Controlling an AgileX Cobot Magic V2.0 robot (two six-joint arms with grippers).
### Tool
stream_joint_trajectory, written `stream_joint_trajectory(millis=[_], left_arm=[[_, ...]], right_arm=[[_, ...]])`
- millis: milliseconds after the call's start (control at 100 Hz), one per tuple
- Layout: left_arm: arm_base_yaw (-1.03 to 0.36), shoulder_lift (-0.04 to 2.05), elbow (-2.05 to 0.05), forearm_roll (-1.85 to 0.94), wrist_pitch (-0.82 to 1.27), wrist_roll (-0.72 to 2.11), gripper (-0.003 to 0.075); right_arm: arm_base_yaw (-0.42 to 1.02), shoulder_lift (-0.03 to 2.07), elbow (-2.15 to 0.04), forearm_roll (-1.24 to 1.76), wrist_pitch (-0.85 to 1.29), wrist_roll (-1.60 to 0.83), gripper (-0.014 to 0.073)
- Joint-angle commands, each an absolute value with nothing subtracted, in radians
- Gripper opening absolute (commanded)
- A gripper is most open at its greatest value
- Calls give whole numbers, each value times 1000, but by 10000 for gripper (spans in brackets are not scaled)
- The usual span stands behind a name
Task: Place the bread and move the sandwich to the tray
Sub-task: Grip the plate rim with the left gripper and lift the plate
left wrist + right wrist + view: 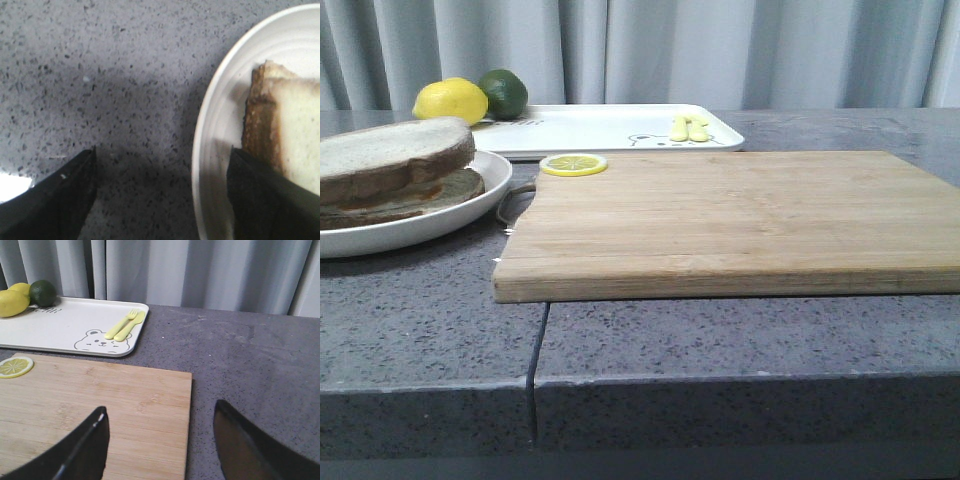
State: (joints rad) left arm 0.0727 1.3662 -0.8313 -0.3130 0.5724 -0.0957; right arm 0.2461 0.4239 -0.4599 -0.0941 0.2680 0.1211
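Sandwich [395,170]: on its white plate [440,225], left edge of the front view.
Handling: soft bread, rigid slick plate; likely best lifted by the rim.
Left gripper [160,200]: spread wide, straddling the rim, holding nothing.
Right gripper [160,445]: wide apart, empty.
Tray [610,130]: upper centre.

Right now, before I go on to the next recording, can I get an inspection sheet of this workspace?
Surface: grey speckled countertop with a seam running to its front edge.
Job's things: sandwich stacked on its round white plate at left; white tray at the back, not holding the sandwich.
Clutter: wooden cutting board with a lemon slice at its corner; lemon and lime at the tray's far left end; yellow fork and spoon on the tray.
Grippers: left gripper open, straddling the plate rim; right gripper open, empty, over the board's edge.
Cables: nothing seen.
Surroundings: grey curtain behind.
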Motion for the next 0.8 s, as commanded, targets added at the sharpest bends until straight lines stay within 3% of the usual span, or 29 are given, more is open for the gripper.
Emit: stream_joint_trajectory(millis=[0, 260, 330, 660, 730, 790], left_arm=[[71, 1364, -856, -330, 544, -105, 503], [71, 1367, -856, -342, 544, -105, 501], [71, 1367, -856, -357, 544, -105, 471], [71, 1367, -856, -454, 540, -105, 55], [71, 1367, -856, -461, 540, -105, -13], [71, 1367, -856, -461, 540, -105, -19]], right_arm=[[240, 428, -487, -107, 195, 121, 461], [240, 428, -487, -107, 195, 121, 461], [240, 428, -487, -107, 195, 121, 461], [240, 428, -487, -107, 195, 121, 461], [240, 428, -487, -107, 195, 121, 461], [240, 428, -487, -107, 195, 121, 461]])
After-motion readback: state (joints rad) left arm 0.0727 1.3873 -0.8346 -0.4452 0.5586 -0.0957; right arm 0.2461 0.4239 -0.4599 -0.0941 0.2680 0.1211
